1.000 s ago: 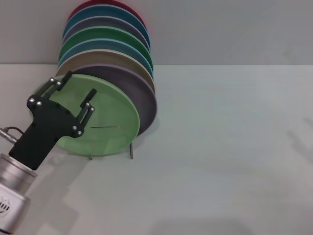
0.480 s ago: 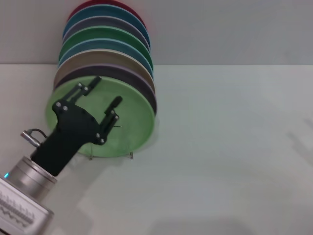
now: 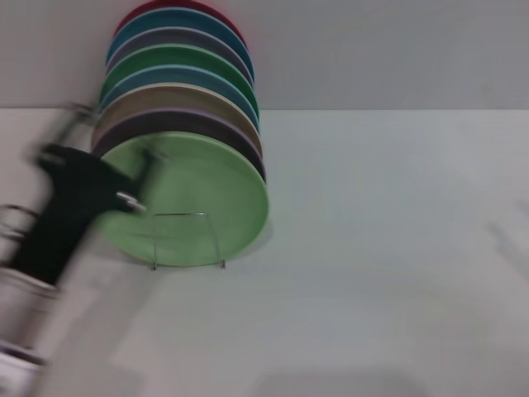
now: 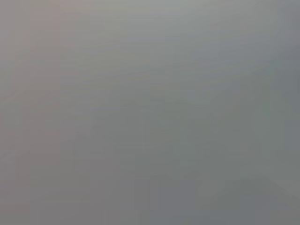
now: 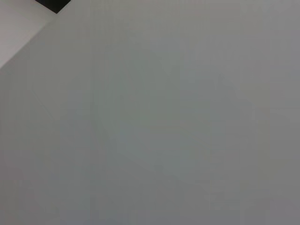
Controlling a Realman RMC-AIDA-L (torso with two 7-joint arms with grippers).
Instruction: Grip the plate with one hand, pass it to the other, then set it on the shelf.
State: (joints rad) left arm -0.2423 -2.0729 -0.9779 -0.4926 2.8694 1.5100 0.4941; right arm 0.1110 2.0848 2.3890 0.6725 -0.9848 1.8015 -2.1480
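Note:
The pale mint-green plate (image 3: 207,186) stands upright at the front of a row of plates in the thin-legged rack (image 3: 218,244), seen in the head view. My left gripper (image 3: 114,139), black on a silver arm, is a motion blur at the plate's left edge. Its fingers look spread and hold nothing. The plate rests in the rack on its own. The left wrist view shows only plain grey. My right gripper is out of view; its wrist view shows mostly plain grey.
Behind the mint plate stand several more plates: lilac (image 3: 240,145), beige, blue, darker green (image 3: 182,58), teal and red. The pale table (image 3: 388,248) stretches to the right and front of the rack. A grey wall (image 3: 372,50) is behind.
My left gripper has swung left and back off the face of the mint plate, now blurred at its left edge. The plate has settled upright, shifted slightly right in the rack.

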